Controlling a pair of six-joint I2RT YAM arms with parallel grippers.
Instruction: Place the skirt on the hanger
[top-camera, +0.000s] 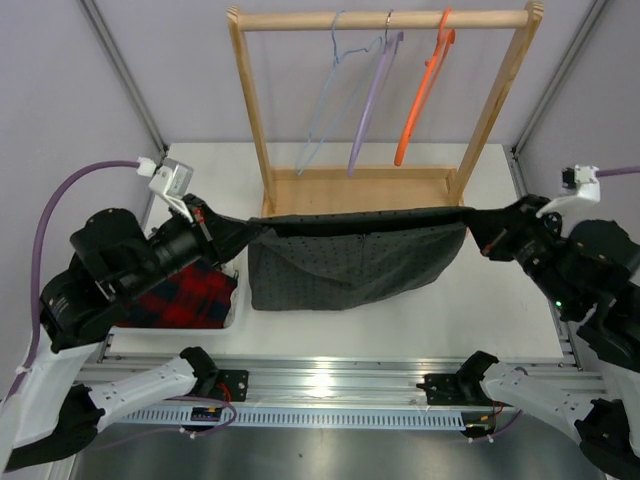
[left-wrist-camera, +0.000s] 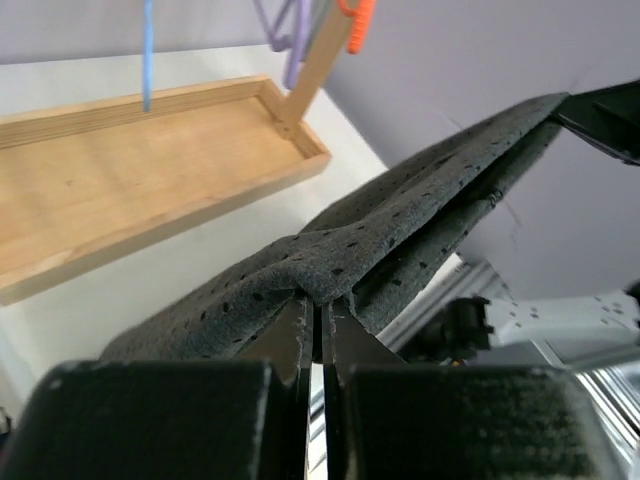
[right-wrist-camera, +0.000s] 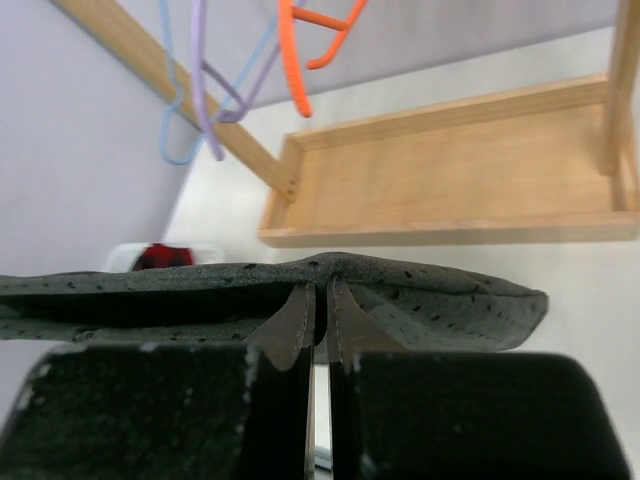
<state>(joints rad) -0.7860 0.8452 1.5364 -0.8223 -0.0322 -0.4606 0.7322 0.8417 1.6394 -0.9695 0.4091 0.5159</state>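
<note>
Skirt: you're holding the skirt (top-camera: 355, 262) stretched between both grippers. Its top edge is running taut from left to right and the rest is sagging below. Can't tell if the bottom hem is touching the table (top-camera: 500, 310).
Left gripper: your left gripper (top-camera: 252, 228) is pinching the skirt's left top corner. The wrist view is showing the fingers nearly together with a fold of cloth clamped between them.
Right gripper: your right gripper (top-camera: 472, 232) is pinching the right top corner the same way, jaws narrow on the cloth.
Hanger: the pale blue hanger (top-camera: 330, 95) is hanging from the top rail of the rack (top-camera: 255, 110), leftmost of three and well apart from the skirt.
Rack: it's standing at the far side of the table, with its wooden base just behind the skirt's top edge.
Other hangers: a lilac hanger (top-camera: 370, 110) is hanging just beside the blue one, and an orange hanger (top-camera: 420, 100) is hanging to its right.
Plaid cloth: red-and-navy plaid cloth (top-camera: 185, 295) is lying in a white bin (top-camera: 232, 318) at the left, partly under your left arm.
</note>
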